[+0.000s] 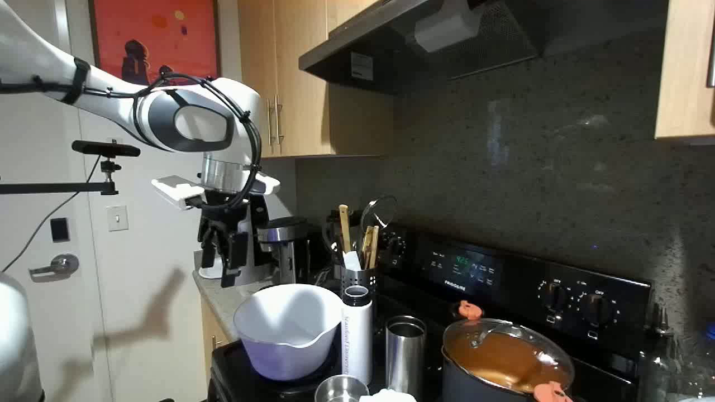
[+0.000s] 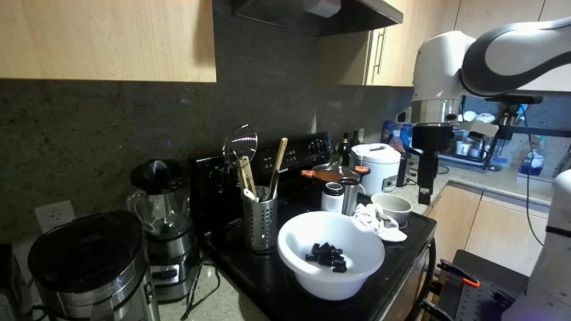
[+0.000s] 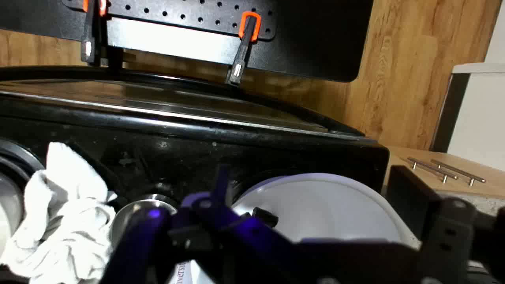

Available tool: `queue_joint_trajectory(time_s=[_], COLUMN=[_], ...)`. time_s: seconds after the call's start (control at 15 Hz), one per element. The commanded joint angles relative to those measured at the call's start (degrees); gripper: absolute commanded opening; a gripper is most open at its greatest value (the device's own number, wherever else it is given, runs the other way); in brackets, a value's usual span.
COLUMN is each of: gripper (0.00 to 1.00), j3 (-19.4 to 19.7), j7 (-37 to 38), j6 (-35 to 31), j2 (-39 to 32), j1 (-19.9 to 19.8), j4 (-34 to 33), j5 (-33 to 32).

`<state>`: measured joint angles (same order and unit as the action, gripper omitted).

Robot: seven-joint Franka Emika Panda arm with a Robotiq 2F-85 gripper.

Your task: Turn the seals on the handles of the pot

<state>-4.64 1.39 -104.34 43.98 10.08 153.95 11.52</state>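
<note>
Seals (image 1: 470, 310), small & reddish-pink, sit on opp. sides of round dark metal pot (image 1: 462, 382) on black stove (image 2: 267, 285), w/ black two-finger gripper (image 1: 219, 271) spread, empty, well apart: no turn confirmable, prob. both left.

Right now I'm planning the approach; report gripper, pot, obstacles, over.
Gripper open, empty, clear of pot. Both seals untouched. Steel tumbler and white bottle near pot, maybe obstructing.

Stove panel (image 1: 516, 287) says FRIGIDAIRE, prob. 425; btl (image 3: 182, 273) "versity"
</note>
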Motion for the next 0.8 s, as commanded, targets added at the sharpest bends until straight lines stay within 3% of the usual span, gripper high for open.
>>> queue_joint_trajectory(time_s=[0.0, 0.4, 0.73], gripper=[1.0, 1.0, 1.0], j3=[-0.5, -0.26, 1.17], j7=[-0.35, -1.87, -8.38], j6=[0.19, -2.24, -14.49], j2=[0.01, -3.11, -18.1], j1=[-0.62, -1.57, -3.5], j4=[-0.1, -2.09, -11.83], j5=[0.31, -1.79, -10.04])
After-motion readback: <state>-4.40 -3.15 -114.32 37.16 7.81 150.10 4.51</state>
